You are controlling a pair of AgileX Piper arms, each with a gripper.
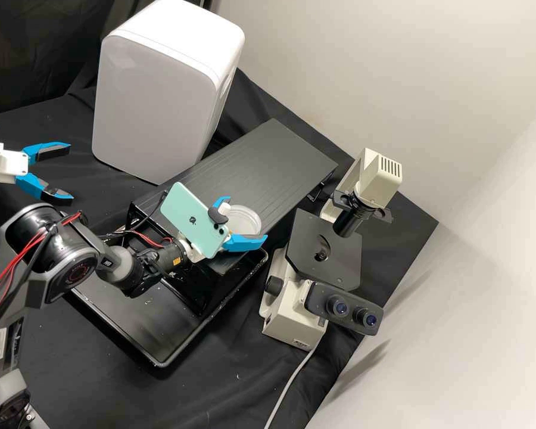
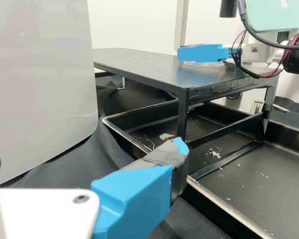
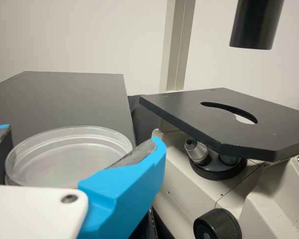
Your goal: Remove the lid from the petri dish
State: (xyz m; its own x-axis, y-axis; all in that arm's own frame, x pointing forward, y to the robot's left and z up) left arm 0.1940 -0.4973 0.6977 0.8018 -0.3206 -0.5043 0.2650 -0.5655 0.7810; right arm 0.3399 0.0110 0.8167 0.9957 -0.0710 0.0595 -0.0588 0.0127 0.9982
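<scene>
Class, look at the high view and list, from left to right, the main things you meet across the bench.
Blue-fingered white left gripper → tall white rounded plastic box → clear round petri dish → white and black microscope.

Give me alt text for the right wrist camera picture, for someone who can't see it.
A clear petri dish rests on a black shelf between the open blue fingers of the right tool. Beside the shelf stands a cream microscope, its black stage overhanging the objective lenses.
</scene>
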